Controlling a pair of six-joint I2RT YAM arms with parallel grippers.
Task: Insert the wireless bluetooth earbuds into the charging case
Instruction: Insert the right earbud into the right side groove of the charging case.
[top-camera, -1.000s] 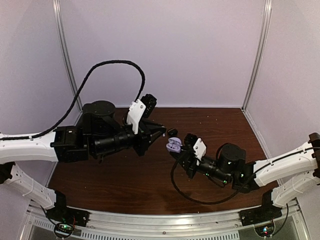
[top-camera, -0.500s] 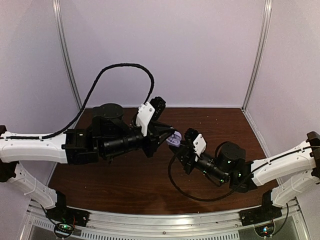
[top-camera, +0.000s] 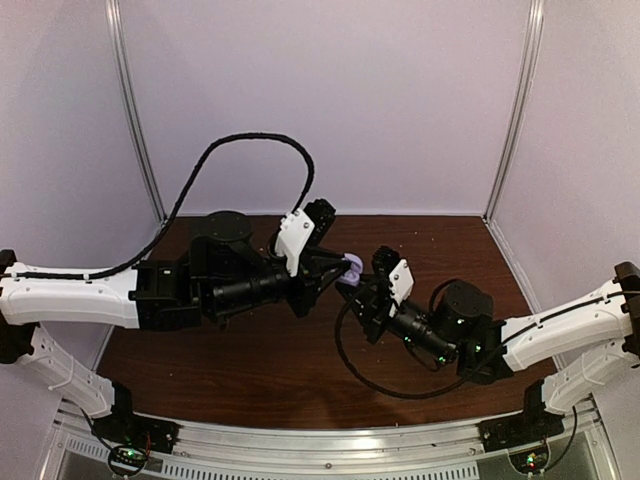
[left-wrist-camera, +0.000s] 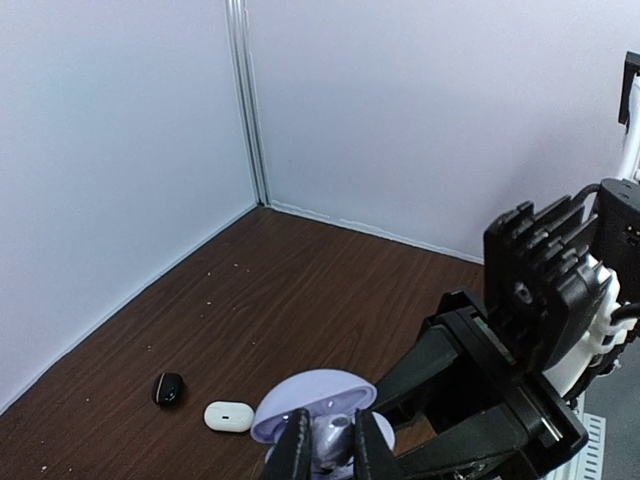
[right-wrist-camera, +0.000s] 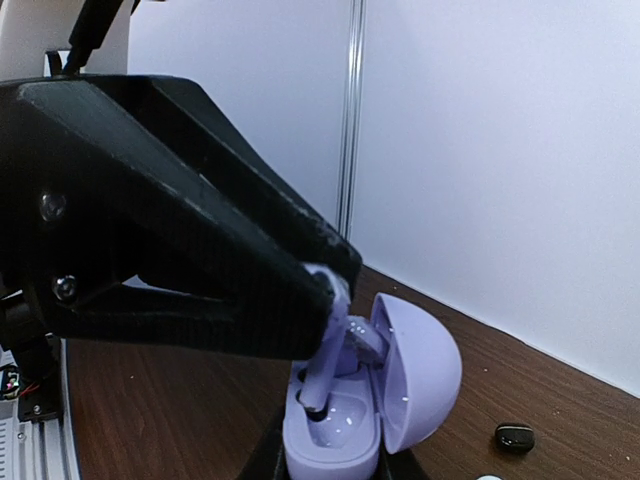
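overhead view: both arms met above the middle of the table (top-camera: 250, 370). left gripper (top-camera: 336, 271) reached in from 9 o'clock, right gripper (top-camera: 361, 284) from about 4 o'clock, tips nearly together.

right gripper was clamped on the lavender charging case (right-wrist-camera: 345, 432), holding it by the base, off the table. the lid stood open, hinged back toward 3 o'clock in the right wrist view. i could see one bare well in the base.

left gripper's fingers (left-wrist-camera: 298, 452) were pinched on the lavender earbud (right-wrist-camera: 322, 368). the bud hung from the fingertips, tilted, with its lower end down in the open case at about 11 o'clock of the bare well. i couldn't tell whether it was seated or only touching the rim of its well.

left wrist view: two loose pieces lay on the wood well below the held case, off at its 9 o'clock. the white charging case lay nearer, and the black charging case was just beside it at its 10 o'clock. the two were apart, not touching. the right wrist view caught the black one again at 4 o'clock of the case, near the back wall.
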